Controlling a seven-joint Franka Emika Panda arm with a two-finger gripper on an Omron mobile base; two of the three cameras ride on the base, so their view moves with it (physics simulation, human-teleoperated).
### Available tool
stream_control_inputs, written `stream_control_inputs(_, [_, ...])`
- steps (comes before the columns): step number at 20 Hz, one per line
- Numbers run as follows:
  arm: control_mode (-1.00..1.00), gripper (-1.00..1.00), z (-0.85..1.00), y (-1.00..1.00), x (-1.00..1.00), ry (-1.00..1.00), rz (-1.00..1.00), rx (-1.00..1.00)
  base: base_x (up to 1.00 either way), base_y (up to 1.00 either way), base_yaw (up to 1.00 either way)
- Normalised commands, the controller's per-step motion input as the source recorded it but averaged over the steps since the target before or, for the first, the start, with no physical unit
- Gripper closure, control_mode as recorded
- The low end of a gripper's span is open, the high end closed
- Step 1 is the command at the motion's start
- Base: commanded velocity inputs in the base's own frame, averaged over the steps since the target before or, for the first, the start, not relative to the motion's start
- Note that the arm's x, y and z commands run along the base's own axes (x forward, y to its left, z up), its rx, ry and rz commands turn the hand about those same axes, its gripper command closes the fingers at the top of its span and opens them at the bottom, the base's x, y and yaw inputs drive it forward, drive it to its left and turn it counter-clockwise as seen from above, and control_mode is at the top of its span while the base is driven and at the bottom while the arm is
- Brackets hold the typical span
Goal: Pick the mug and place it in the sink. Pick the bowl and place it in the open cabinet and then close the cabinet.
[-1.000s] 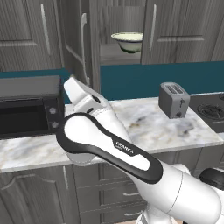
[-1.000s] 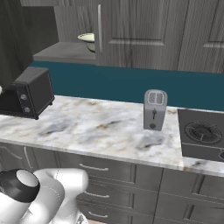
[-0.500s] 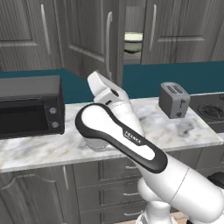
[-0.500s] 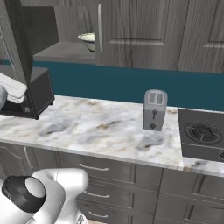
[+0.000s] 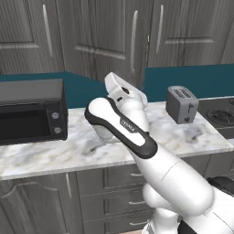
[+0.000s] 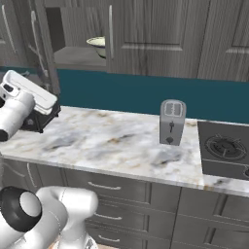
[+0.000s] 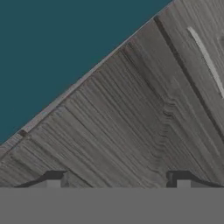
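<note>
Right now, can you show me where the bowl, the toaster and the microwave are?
bowl (image 6: 98,45), right base view, on its cream rim inside the cabinet.
toaster (image 6: 171,122), right base view, on its front face.
microwave (image 5: 27,112), left base view, on its dark door.

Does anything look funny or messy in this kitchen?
Nothing is spilled or broken. One thing stands out: the cabinet door hangs partly open, and the bowl sits on its shelf inside. The toaster stands upright on the counter.
</note>
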Motion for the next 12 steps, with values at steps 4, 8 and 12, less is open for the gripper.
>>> stream_control_inputs(4, [-1.00,-1.00,0.08,0.02,0.46,0.25,-0.44,0.00,0.00,0.00,0.00])
stream_control_inputs(8, [-1.00,-1.00,0.27,0.01,0.61,0.23,-0.36,0.00,0.00,0.00,0.00])
stream_control_inputs(12, [-1.00,-1.00,0.51,0.00,0.74,0.17,-0.28,0.00,0.00,0.00,0.00])
